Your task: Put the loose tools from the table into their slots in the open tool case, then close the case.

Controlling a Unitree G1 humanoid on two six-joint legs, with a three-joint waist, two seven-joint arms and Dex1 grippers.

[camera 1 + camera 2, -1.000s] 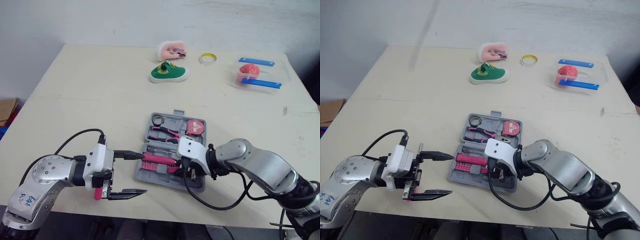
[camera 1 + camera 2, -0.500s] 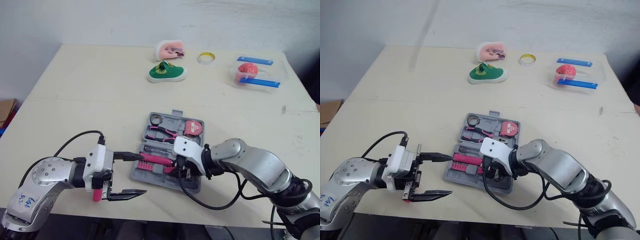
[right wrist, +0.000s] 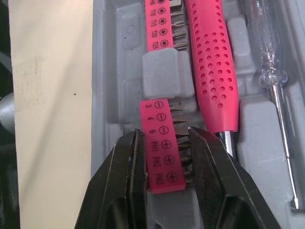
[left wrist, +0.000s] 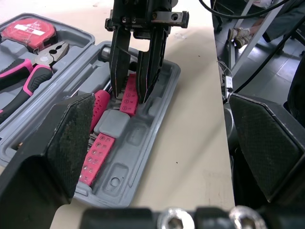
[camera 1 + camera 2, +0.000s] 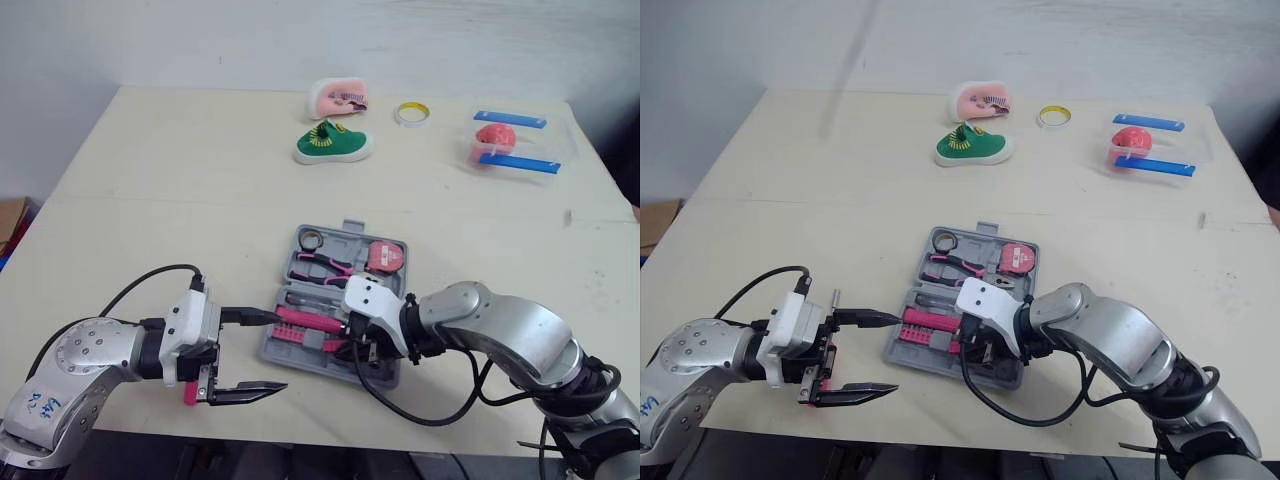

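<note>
The grey tool case [image 5: 284, 350] lies open near the table's front edge. Its far half holds pink-handled pliers [image 5: 325, 266], a tape measure [image 5: 388, 256] and a small ring. My right gripper [image 3: 164, 138] is down in the near half, its fingers [image 4: 117, 71] shut on a pink bit strip [image 3: 162, 164]. Beside that strip lie a pink screwdriver handle [image 3: 209, 67], a second bit strip [image 3: 159, 24] and a clear tester screwdriver [image 3: 271, 67]. My left gripper [image 5: 277, 350] hovers open at the case's left end, holding nothing.
At the table's far side stand a green toy shoe [image 5: 330, 146], a pink item [image 5: 338, 98], a tape ring [image 5: 410, 114] and a clear box with blue clips [image 5: 510, 146]. The table's front edge runs just below the case.
The whole picture has shifted a little. My right gripper has edged slightly left over the case's near half. The left gripper stays open in nearly the same place.
</note>
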